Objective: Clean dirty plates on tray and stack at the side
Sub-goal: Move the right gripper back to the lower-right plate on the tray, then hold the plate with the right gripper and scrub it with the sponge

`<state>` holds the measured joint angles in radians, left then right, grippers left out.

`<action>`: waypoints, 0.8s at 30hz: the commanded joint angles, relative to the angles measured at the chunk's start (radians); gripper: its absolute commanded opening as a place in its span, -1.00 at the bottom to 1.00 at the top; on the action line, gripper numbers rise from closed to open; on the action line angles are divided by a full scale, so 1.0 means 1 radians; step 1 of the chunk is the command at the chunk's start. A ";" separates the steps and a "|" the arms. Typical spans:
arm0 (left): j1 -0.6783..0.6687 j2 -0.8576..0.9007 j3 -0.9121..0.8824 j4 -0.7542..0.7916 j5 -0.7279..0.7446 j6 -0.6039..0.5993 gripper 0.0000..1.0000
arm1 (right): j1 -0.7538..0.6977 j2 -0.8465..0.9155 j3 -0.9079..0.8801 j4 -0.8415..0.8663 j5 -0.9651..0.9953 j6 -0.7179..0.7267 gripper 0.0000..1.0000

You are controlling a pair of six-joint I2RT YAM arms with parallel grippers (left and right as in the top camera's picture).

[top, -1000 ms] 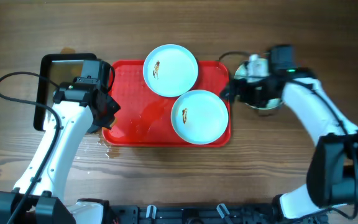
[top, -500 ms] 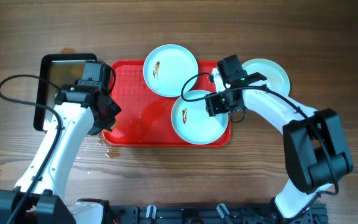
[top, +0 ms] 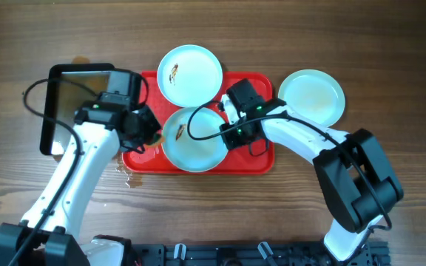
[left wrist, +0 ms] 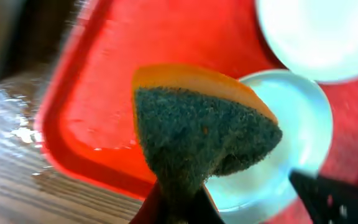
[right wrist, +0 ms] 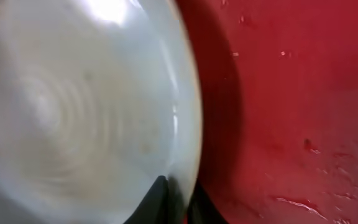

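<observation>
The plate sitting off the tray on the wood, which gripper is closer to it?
Right. The right gripper, clamped on the front plate rim, sits left of the off-tray plate. The left gripper, holding the sponge, is farther left over the tray.

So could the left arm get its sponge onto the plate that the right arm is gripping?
Probably yes: the sponge hangs right beside that plate over the tray, with nothing between them.

Tray (top: 143,161) crowded by far plate (top: 190,75), held plate (top: 193,142), left arm (top: 87,155), right arm (top: 294,133), corners bare
</observation>
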<state>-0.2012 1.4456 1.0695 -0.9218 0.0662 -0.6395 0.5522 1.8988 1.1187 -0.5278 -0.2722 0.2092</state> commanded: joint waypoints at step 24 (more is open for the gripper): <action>-0.257 0.238 -0.006 0.163 0.090 0.083 -0.92 | 0.003 0.028 0.020 0.092 0.220 0.138 -0.91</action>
<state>-0.4515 1.6779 1.0683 -0.7734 0.1413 -0.5766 0.5533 1.8992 1.1294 -0.4519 -0.1181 0.3302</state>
